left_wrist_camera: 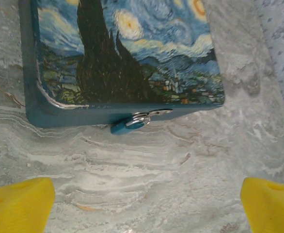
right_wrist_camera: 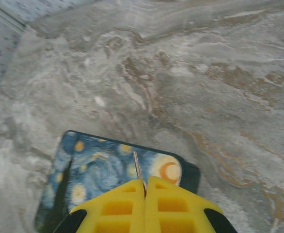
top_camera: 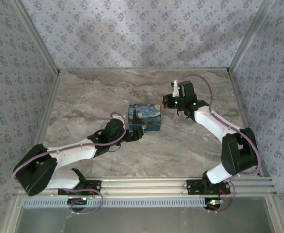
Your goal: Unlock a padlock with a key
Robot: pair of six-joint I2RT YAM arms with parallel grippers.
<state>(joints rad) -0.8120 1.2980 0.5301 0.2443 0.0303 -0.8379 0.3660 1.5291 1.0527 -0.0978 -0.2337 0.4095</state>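
A small blue padlock (left_wrist_camera: 128, 124) hangs from the metal hasp on the front side of a box (left_wrist_camera: 127, 53) printed with a starry-night painting, its body resting on the marble table. My left gripper (left_wrist_camera: 144, 208) is open wide just in front of it, and the yellow fingertips (left_wrist_camera: 18, 204) stand far apart with only bare table between them. In the top view the left gripper (top_camera: 134, 132) sits at the near side of the box (top_camera: 144, 116). My right gripper (right_wrist_camera: 145, 182) is shut on the key (right_wrist_camera: 137, 166), whose thin blade pokes out above the box's lid (right_wrist_camera: 98, 165). From above, the right gripper (top_camera: 165, 102) hovers by the box's far right corner.
The marble tabletop (top_camera: 93, 97) is walled in by patterned panels at the back and both sides, with metal posts at the corners. A metal rail (top_camera: 147, 184) runs along the near edge by the arm bases.
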